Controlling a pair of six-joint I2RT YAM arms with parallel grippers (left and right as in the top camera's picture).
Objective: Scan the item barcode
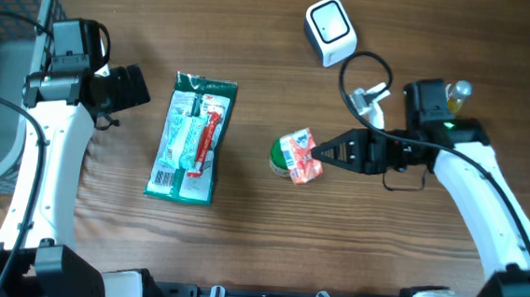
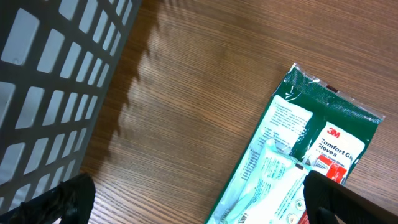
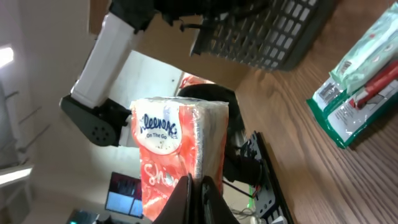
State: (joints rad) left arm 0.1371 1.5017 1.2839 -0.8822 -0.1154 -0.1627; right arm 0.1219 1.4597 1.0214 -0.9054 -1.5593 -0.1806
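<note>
Right pincer (image 1: 320,153) clenched on tissue pack (image 1: 300,157); wrist view alone shows Kleenex print. Left pincer (image 1: 138,87) released.

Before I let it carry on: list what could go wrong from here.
1. The right claw pinches the tissue pack only by one edge; the pack could slip or swivel when turned.
2. The arm's own camera cable loops beside that arm; reaching over could snag it.

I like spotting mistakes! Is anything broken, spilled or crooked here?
Nothing really stands out. The green glove packet lies flat and whole on the table, only a little slanted. The tissue pack looks whole too, pinched in the right pincer.
</note>
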